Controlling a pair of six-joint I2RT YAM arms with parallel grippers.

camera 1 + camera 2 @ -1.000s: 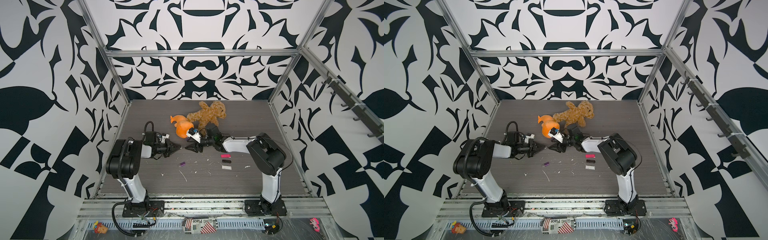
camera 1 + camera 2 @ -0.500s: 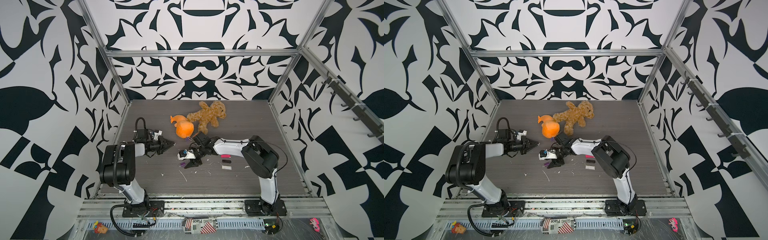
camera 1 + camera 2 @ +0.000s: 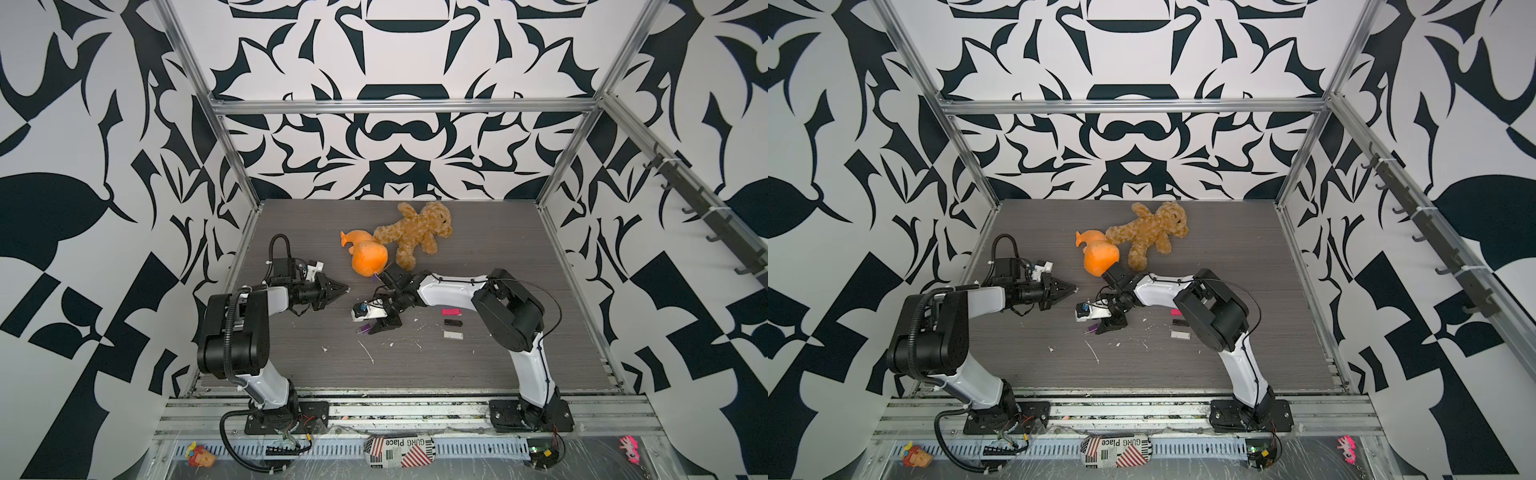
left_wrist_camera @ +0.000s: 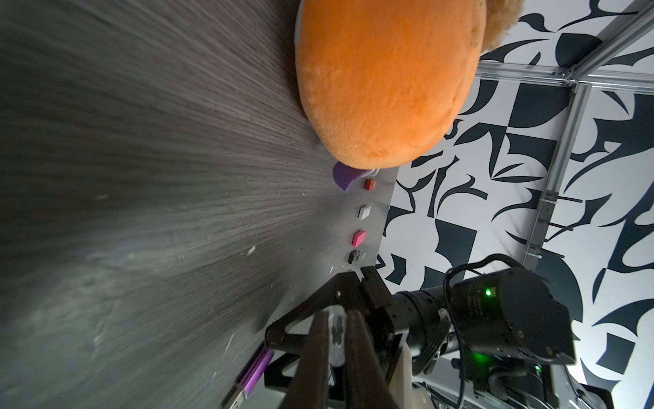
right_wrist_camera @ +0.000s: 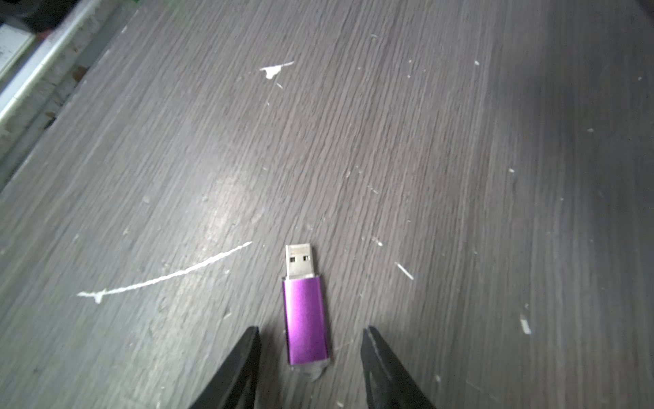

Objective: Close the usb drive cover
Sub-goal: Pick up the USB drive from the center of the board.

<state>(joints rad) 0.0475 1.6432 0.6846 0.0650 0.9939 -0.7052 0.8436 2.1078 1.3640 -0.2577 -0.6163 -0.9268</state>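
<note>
Since a second ago the right arm has swung down from beside the orange toy (image 3: 368, 259) to the purple usb drive (image 5: 304, 308), and the left arm has drawn back. The drive lies flat on the surface (image 5: 424, 141) between the right fingers (image 5: 240, 368), which stand released either side of its rear end, not touching. Its long axis follows their reach, bare connector pointing away. The left fingers (image 4: 315, 354), well apart from it, are clenched on a pale translucent piece (image 4: 335, 336), perhaps the cover.

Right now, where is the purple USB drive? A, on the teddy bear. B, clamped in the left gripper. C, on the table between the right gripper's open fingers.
C: the purple USB drive lies flat on the table between the parted fingers of the right gripper, touching neither.
</note>
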